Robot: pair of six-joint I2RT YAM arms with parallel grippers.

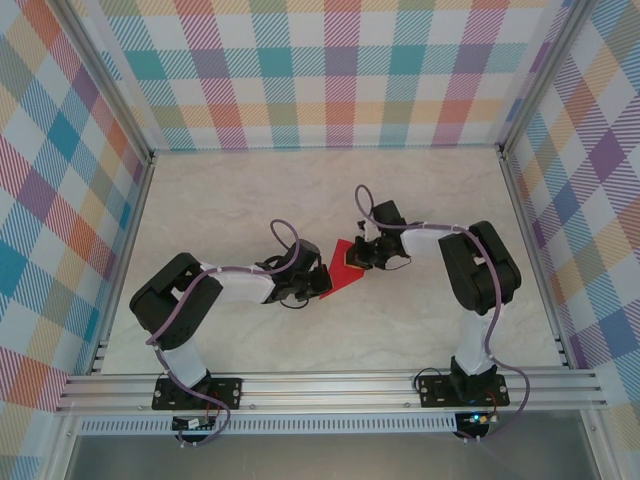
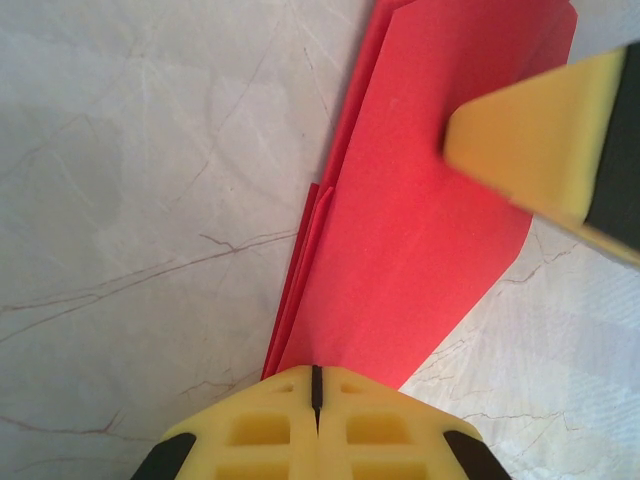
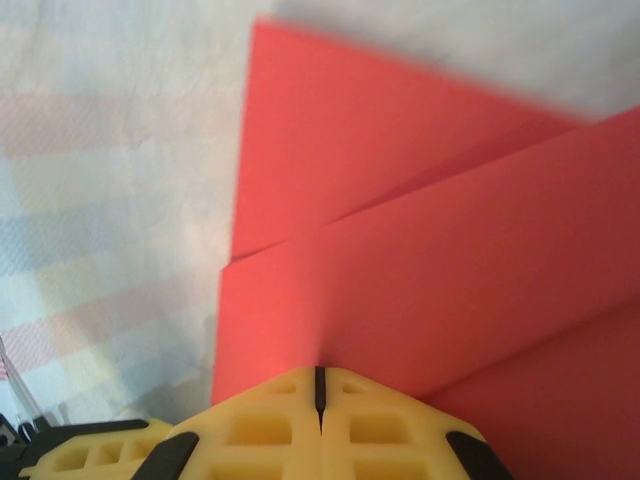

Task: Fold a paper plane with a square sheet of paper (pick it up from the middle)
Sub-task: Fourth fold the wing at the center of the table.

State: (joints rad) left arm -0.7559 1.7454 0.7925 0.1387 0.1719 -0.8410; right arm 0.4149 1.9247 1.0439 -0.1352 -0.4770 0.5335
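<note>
The square sheet of paper (image 1: 345,270) is bright red and folded into a layered, pointed shape at the middle of the table, between my two grippers. My left gripper (image 1: 320,279) is shut on its near left end; in the left wrist view the folded paper (image 2: 420,210) runs out of the shut jaws (image 2: 316,388), with stacked edges along its left side. My right gripper (image 1: 362,256) is shut, with its fingertips on top of the paper, in from the right edge. In the right wrist view the red layers (image 3: 420,260) fan out from its shut jaws (image 3: 320,388). The right gripper's yellow finger (image 2: 545,145) presses on the paper.
The pale marble tabletop (image 1: 250,200) surrounds the paper. Metal frame rails (image 1: 330,388) and checked walls (image 1: 330,70) border it. A corner of the left gripper's yellow finger (image 3: 80,455) sits at the bottom left of the right wrist view.
</note>
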